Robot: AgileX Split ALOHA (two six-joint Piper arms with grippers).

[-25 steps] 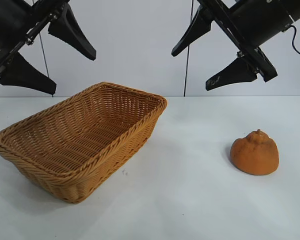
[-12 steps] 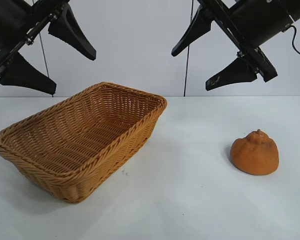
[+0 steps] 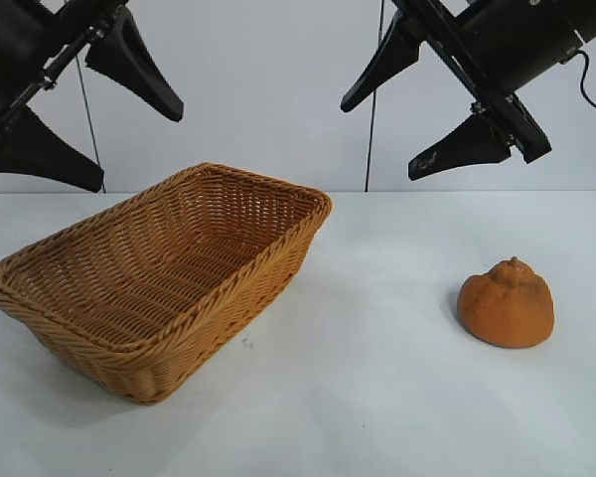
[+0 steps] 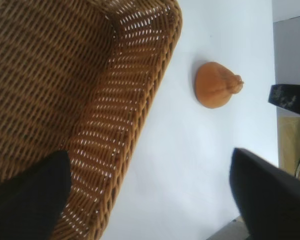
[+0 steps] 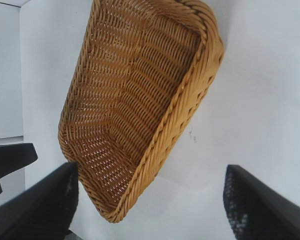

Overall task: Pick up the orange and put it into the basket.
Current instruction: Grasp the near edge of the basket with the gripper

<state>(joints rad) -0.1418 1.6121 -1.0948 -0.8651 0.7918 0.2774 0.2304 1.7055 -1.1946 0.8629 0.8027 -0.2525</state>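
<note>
nothing done yet: the dull-orange, knob-topped fruit (image 3: pixel 506 304) sits on the white table (image 3: pixel 377 397), well apart from the empty golden woven wicker basket (image 3: pixel 164 273), so reach, grasp, carry and drop all remain. my right claw (image 3: pixel 418 103) hangs high, roughly over the gap between basket and fruit, fingers spread and holding nothing; my left claw (image 3: pixel 104 117) hangs above the basket's far left side, equally spread and unloaded. versus half a second ago, only the left claw has shifted slightly left; fruit, basket and right claw are unchanged.
</note>
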